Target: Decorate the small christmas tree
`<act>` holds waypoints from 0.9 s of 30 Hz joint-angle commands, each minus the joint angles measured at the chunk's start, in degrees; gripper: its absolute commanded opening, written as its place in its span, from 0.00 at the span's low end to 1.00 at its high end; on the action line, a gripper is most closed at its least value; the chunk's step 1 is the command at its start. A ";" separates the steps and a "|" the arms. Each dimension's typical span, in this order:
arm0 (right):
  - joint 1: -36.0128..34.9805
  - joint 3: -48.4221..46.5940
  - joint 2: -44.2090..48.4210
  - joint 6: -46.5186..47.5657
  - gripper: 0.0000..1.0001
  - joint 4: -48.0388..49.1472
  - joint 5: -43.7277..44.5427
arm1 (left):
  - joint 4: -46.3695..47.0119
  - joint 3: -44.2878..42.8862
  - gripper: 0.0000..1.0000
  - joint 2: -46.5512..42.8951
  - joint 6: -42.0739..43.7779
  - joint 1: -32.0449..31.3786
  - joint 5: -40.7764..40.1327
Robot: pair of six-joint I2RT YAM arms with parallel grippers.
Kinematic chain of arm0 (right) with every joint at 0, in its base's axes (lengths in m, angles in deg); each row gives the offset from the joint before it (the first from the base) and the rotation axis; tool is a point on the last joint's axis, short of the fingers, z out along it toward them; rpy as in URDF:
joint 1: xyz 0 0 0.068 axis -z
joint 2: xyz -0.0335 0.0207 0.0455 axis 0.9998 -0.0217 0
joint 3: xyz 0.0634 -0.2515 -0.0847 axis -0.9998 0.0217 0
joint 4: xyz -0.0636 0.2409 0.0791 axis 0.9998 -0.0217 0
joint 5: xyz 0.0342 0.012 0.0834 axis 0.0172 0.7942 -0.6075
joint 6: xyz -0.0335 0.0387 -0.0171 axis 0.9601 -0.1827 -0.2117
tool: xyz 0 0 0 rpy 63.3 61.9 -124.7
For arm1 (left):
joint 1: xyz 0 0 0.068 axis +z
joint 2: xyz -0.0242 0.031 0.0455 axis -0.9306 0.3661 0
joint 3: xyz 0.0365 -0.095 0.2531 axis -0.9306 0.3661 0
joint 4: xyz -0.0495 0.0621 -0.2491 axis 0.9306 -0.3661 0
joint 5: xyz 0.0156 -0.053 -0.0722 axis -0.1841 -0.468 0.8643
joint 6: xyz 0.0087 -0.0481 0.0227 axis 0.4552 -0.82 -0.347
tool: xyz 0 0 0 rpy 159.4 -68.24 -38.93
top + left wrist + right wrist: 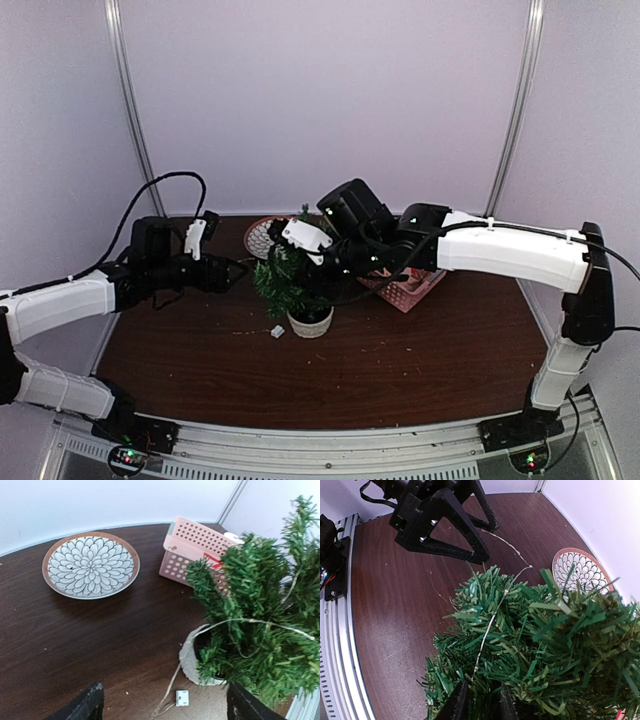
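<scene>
The small christmas tree (293, 283) is standing upright in its round whitish pot (310, 322) near the middle of the dark wooden tabletop (420, 350). The right gripper (480, 700) is reaching into the tree's upper branches from the basket side. Its fingers (457, 704) are sitting close together among the needles, but I cannot tell whether they are pinching anything. A thin pale wire (492, 617) is trailing over the foliage towards them.

The left gripper (486, 542) is hovering just beside the tree on its other side. Its fingers (445, 527) are spread wide and grasping nothing, and the wire is passing close by their tips.

A small white box (182, 697) is lying on the tabletop beside the pot. A flower-patterned plate (90, 565) and a pink perforated basket (192, 550) are sitting behind the tree.
</scene>
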 commanded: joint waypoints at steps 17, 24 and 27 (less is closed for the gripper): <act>-0.24 -3.38 -1.35 -0.26 0.26 -0.96 1.45 | -1.20 0.46 0.56 -14.83 -2.54 11.51 6.41; -0.24 -4.75 -2.60 -0.32 0.26 -1.73 1.40 | -11.04 2.99 0.49 -22.18 10.99 -7.07 -6.26; -0.24 -4.87 -2.74 -0.39 0.26 -1.65 1.59 | -12.98 4.49 0.45 -22.26 13.44 -12.89 -7.92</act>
